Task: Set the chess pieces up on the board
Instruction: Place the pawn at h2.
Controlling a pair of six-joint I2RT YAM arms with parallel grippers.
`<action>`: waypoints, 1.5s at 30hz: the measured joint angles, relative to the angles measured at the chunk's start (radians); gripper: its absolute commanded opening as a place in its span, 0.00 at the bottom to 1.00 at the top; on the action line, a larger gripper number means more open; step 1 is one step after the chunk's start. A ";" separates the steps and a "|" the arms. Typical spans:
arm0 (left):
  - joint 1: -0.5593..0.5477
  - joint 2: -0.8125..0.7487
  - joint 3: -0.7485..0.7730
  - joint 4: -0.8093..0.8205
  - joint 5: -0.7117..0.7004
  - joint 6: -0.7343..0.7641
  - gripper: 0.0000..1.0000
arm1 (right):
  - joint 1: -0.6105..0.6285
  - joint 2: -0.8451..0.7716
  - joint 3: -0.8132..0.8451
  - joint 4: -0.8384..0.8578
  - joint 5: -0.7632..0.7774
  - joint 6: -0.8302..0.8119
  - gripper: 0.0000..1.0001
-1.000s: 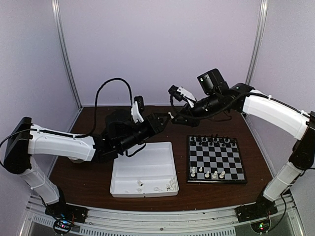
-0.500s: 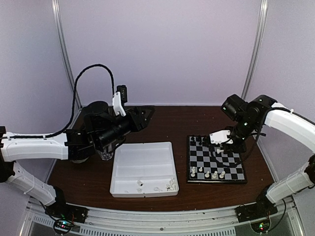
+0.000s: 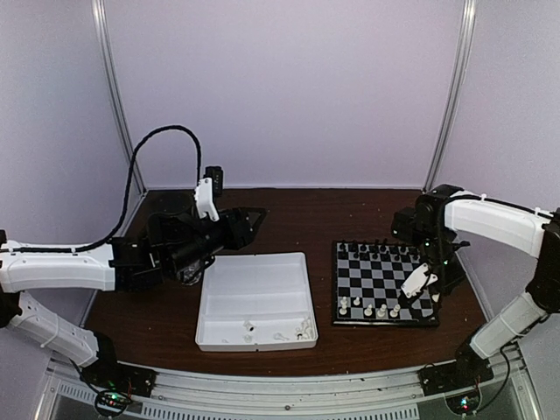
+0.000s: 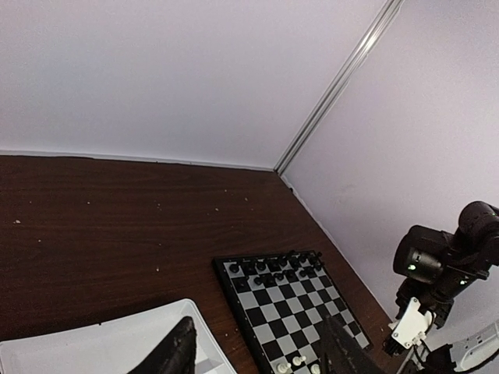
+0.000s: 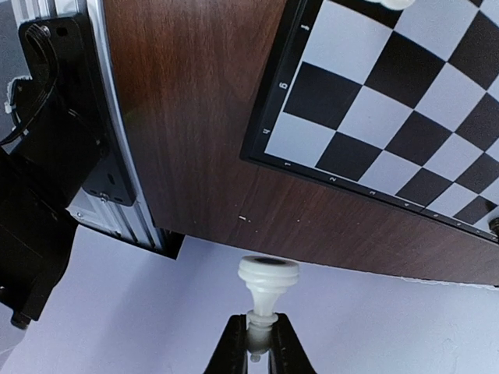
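The tray (image 3: 262,280) holds a few white pieces (image 3: 304,329); the right gripper (image 5: 258,323) pinches one chessman (image 5: 267,279), and the left gripper (image 4: 257,347) gapes empty.

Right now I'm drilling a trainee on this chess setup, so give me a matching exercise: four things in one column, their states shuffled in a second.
Column 1
1. left gripper
2. right gripper
3. white tray
4. board

Column 2
A. black pieces along the far side, a few white ones near the front
B. open, holding nothing
C. shut on a white chess piece
D. a few loose white pieces by its near edge

Pairs: 1-B, 2-C, 3-D, 4-A
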 measured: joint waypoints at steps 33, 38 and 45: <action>0.000 -0.031 -0.039 -0.050 0.000 -0.011 0.54 | -0.062 0.299 0.011 0.053 0.033 0.076 0.05; 0.000 -0.008 -0.037 -0.050 0.005 -0.018 0.54 | -0.077 0.286 0.017 0.055 0.032 0.073 0.05; 0.000 0.006 -0.032 -0.052 0.020 -0.027 0.54 | -0.103 0.342 0.044 0.088 0.036 0.087 0.08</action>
